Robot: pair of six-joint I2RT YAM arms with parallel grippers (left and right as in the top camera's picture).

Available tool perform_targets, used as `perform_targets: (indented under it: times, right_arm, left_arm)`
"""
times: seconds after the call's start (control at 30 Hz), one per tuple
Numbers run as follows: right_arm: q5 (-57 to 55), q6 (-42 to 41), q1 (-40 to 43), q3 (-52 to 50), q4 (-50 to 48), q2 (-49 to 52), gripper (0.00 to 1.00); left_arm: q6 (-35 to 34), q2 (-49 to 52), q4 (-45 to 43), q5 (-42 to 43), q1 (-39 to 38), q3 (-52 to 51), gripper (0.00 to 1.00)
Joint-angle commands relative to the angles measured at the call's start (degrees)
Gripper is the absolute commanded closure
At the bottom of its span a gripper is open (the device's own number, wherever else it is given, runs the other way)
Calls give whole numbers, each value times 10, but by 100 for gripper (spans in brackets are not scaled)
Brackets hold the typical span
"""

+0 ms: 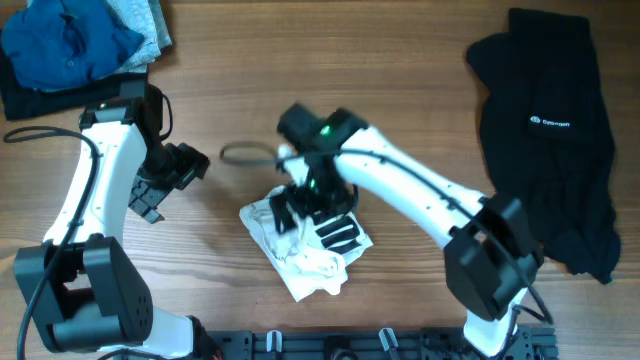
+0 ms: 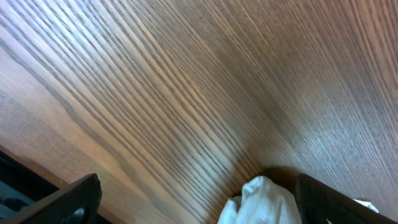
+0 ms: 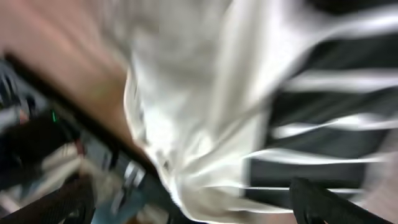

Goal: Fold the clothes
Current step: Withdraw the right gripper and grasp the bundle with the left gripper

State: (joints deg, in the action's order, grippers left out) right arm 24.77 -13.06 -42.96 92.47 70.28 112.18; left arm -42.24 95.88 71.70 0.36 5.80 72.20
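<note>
**Shirt bunched mid-table, both jaws wide**

- Shirt [image 1: 305, 250]: lies in a crumpled white heap on the table [image 1: 400, 90], near the front edge at centre. Its striped patch [image 1: 340, 235] shows on the right side of the heap. Sleeves and collar cannot be picked out.
- Right arm [image 1: 400, 180]: reaches in from the front right, and its head covers the back part of the shirt in the overhead view. Right jaws stand wide. In the wrist view the two fingers [image 3: 62, 202] sit at the bottom corners, with white cloth and black stripes filling the space beyond. That view is badly blurred, so I cannot tell whether the tips touch the cloth.
- Left arm [image 1: 100, 170]: left jaws are wide and hold nothing, over bare wood to the left of the shirt. A white fold pokes in at the bottom of the wrist view, just beside one finger [image 2: 336, 199].
- Black garment [image 1: 550, 130]: far right, wholly inside the frame.
- Blue garment [image 1: 65, 45] and grey one [image 1: 145, 20]: back left corner, cut off at the top.
- Thin dark loop [image 1: 240, 152] behind the shirt: cannot identify.
</note>
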Motion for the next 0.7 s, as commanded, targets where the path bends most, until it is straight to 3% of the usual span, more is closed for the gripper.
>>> perform_targets:
  times: [0.0,0.17,0.43,0.67]
  right_arm:
    - [-58,-11,51,80,12,-12,0]
    - [-70,0,126,125,26,-12,0]
    - [-70,16,276,125,-10,-12,0]
    - [-70,38,336,124,-10,-12,0]
  left_arm:
    - [16,-11,2,14,3,-3,0]
    - [80,-11,14,96,2,-12,0]
    - [181,-11,-44,362,-55,-160,0]
    - [178,-11,-96,401,-76,-237,0]
